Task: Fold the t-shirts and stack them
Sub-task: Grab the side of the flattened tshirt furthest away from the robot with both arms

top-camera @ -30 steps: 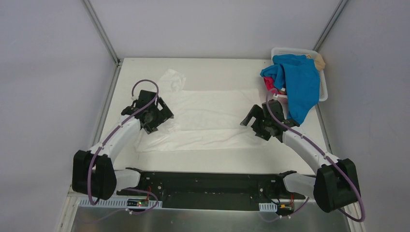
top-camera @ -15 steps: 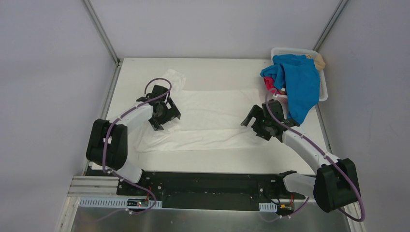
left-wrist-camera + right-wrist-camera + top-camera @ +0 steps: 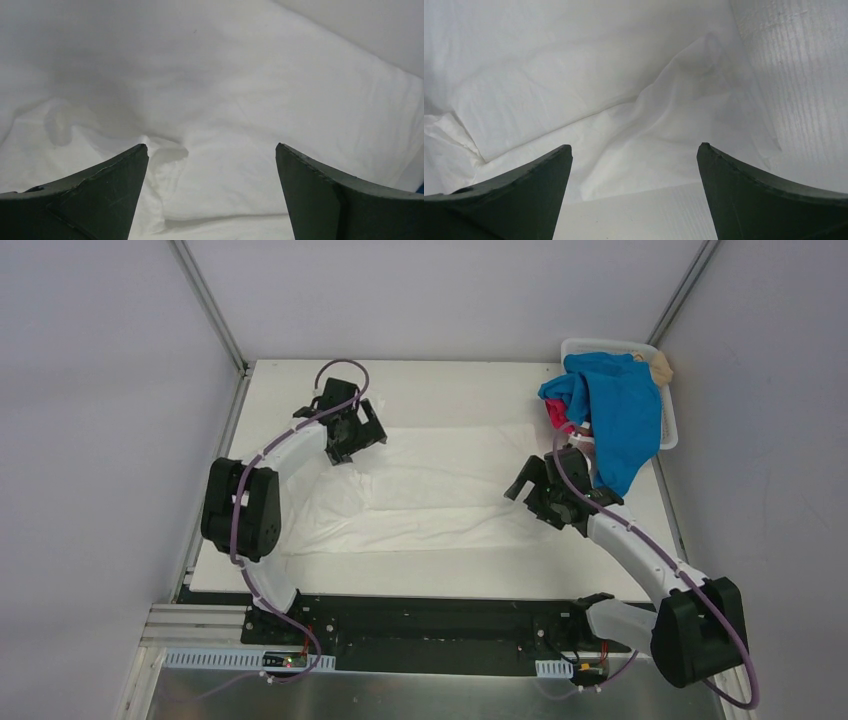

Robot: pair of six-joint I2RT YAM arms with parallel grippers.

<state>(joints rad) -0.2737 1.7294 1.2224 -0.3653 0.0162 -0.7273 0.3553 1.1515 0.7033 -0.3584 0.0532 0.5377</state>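
Note:
A white t-shirt (image 3: 440,485) lies spread out and wrinkled across the middle of the table; no print shows on it. My left gripper (image 3: 362,437) is open and empty over its far left corner, with bunched cloth (image 3: 240,100) between and below the fingers (image 3: 212,152). My right gripper (image 3: 524,486) is open and empty above the shirt's right near edge (image 3: 574,75), where cloth meets bare table (image 3: 634,150). A bright blue tee (image 3: 620,415) hangs out of the basket over a magenta-pink one (image 3: 556,415). A tan one (image 3: 660,365) peeks out at the back.
The white slotted basket (image 3: 600,343) stands at the table's far right corner, just behind my right arm. Bare white table (image 3: 440,575) runs along the near side of the shirt. Grey walls and metal posts close in the table on three sides.
My left gripper has swung from the shirt's left near side away to its far left corner. My right gripper has barely shifted. The shirt's far left sleeve now lies under the left gripper.

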